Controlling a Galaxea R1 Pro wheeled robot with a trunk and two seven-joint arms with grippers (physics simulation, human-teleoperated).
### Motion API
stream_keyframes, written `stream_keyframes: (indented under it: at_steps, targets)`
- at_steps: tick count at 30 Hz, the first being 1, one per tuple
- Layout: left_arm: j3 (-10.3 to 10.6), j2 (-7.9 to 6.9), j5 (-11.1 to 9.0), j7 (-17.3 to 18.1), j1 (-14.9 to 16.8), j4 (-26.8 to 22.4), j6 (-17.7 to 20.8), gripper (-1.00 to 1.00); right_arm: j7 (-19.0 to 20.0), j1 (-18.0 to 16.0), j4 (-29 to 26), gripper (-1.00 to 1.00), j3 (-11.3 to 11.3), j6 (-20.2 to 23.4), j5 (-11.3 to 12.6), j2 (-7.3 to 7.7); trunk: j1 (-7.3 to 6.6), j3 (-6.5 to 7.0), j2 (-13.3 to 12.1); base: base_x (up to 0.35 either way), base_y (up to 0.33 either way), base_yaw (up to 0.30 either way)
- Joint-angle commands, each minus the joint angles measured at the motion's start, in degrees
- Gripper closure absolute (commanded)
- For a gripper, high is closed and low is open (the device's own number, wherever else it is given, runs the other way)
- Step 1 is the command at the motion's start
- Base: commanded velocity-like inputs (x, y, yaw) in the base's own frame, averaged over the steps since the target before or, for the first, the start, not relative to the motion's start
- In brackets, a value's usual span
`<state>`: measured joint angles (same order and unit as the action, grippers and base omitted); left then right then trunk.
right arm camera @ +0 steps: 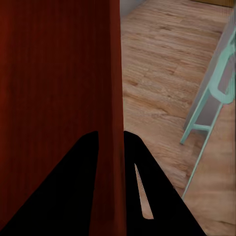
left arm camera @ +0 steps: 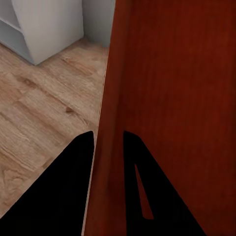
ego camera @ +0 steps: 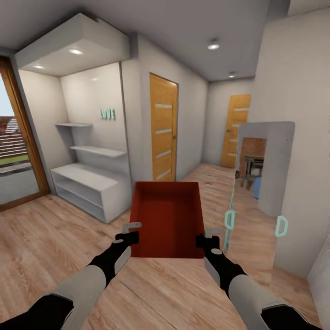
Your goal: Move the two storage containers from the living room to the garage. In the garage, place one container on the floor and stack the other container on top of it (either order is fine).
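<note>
One red-orange open-topped storage container [ego camera: 167, 219] hangs in front of me above light wood planks, carried between both arms. My left gripper [ego camera: 130, 234] is shut on its left wall, and the left wrist view has that wall [left arm camera: 109, 98] running between the two dark fingers [left arm camera: 64, 191]. My right gripper [ego camera: 204, 239] is shut on the right wall, which passes between the fingers [right arm camera: 147, 191] in the right wrist view [right arm camera: 110, 73]. The container is empty inside.
A hallway lies ahead with two light wooden doors [ego camera: 163, 128] [ego camera: 236, 130]. White shelving [ego camera: 89, 183] fills the alcove at left, beside a glass door [ego camera: 18, 142]. A white wall panel [ego camera: 275, 165] and a teal frame [ego camera: 229, 220] stand close on the right.
</note>
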<state>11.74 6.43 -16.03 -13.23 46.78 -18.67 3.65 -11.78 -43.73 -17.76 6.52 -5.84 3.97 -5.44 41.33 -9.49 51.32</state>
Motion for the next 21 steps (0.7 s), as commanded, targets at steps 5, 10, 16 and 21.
stream_keyframes:
  at_steps: [5, 10, 16, 21]
  targets:
    - [0.5, -1.95, 0.7, -3.1, 0.0, -0.3, 0.4, 1.0, -4.6, -0.1, 0.1, 1.0, -2.4, -0.3, 0.5, 0.08, 0.04, -0.08, 0.1, 0.306, 0.206, -0.252]
    - [0.5, -1.95, 0.7, -3.1, 0.0, -0.3, 0.4, 1.0, -4.6, -0.1, 0.1, 1.0, -2.4, -0.3, 0.5, 0.08, 0.04, -0.08, 0.1, 0.306, 0.208, -0.252]
    - [0.5, -1.95, 0.7, -3.1, 0.0, -0.3, 0.4, 1.0, -4.6, -0.1, 0.1, 1.0, -2.4, -0.3, 0.5, 0.08, 0.04, -0.08, 0.1, 0.306, 0.208, -0.252]
    - [0.5, -1.95, 0.7, -3.1, 0.0, -0.3, 0.4, 1.0, -4.6, -0.1, 0.1, 1.0, -2.4, -0.3, 0.5, 0.08, 0.04, -0.08, 0.1, 0.306, 0.208, -0.229]
